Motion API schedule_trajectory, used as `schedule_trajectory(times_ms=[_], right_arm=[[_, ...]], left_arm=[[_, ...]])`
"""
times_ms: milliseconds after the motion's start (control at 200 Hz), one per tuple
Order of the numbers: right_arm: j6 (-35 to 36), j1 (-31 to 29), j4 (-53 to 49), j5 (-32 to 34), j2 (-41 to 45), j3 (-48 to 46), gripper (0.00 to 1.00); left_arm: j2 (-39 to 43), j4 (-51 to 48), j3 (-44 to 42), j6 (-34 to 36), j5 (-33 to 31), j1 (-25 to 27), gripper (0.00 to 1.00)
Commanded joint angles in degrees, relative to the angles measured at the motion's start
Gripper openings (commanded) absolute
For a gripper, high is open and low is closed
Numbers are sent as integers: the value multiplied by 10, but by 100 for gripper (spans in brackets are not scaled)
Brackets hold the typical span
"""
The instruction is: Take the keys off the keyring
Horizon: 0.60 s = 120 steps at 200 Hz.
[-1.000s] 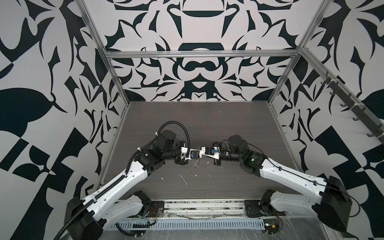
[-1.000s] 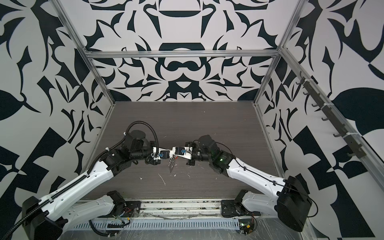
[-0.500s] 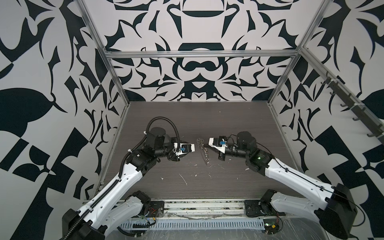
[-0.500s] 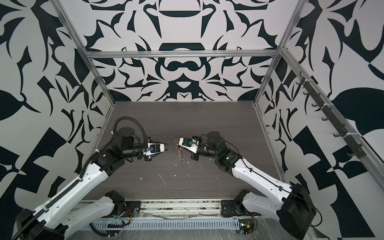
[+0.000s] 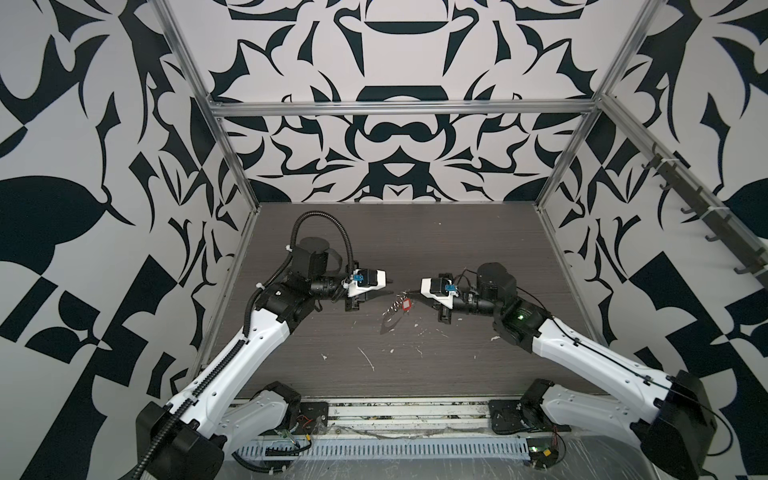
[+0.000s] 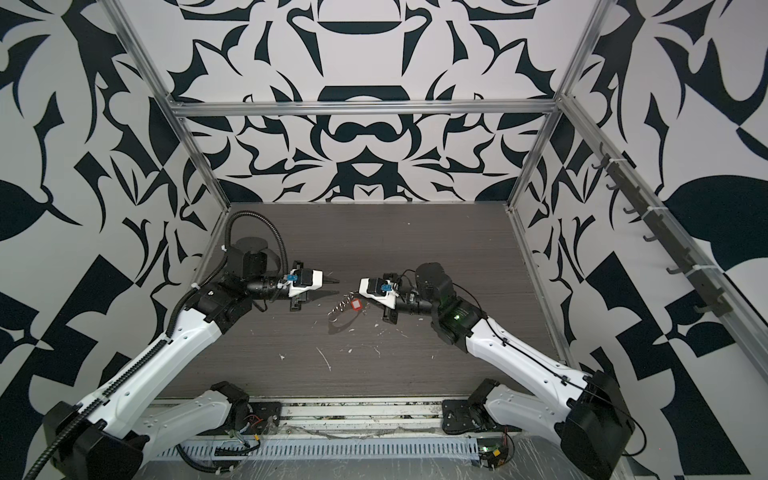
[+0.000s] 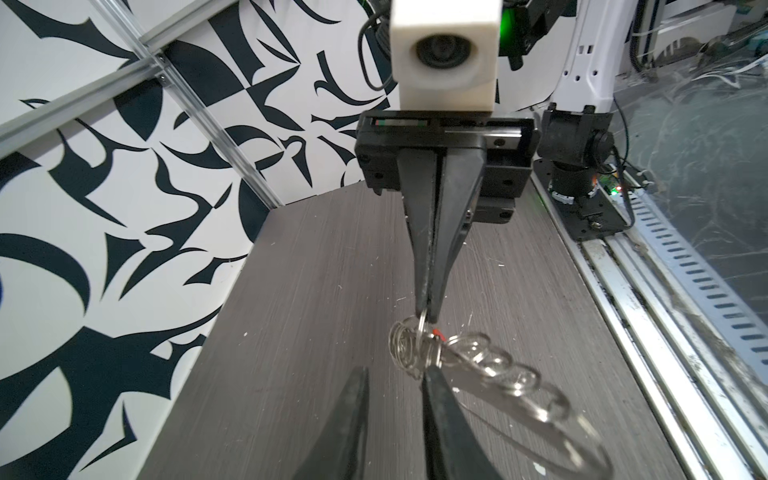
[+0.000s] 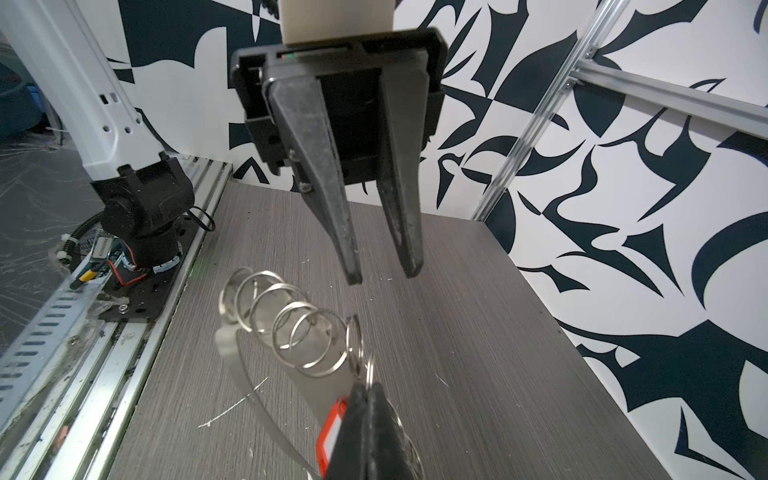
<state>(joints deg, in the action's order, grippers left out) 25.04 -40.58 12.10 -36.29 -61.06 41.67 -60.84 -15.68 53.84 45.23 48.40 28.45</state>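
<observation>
Left wrist view: left gripper (image 7: 395,370) narrowly parted, empty, tips just short of the bunch. Opposite, right gripper (image 7: 428,316) clamped on the keyring (image 7: 422,328); keys (image 8: 291,328) and red tag (image 8: 328,440) dangle below its tips, seemingly all linked. Judgement: none removed yet, whole job remains.

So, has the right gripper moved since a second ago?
Yes. The right gripper has drawn back rightward with the keyring, toward the right corner post.

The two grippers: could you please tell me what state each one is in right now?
Left gripper: open, holding nothing.
Right gripper: shut on the bunch of silvery metal rings that carries a red plastic tag.
</observation>
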Motion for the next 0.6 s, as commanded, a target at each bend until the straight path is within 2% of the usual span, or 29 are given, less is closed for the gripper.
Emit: schedule_trajectory(times_ms=[0,595], right_arm=[[12,1,22,-14,11,25,0],[37,-7,31,-17,2,31,0]], left_arm=[[-1,-19,8,-1,37,-1,25],[-32,7,6,-3,10,27,23]])
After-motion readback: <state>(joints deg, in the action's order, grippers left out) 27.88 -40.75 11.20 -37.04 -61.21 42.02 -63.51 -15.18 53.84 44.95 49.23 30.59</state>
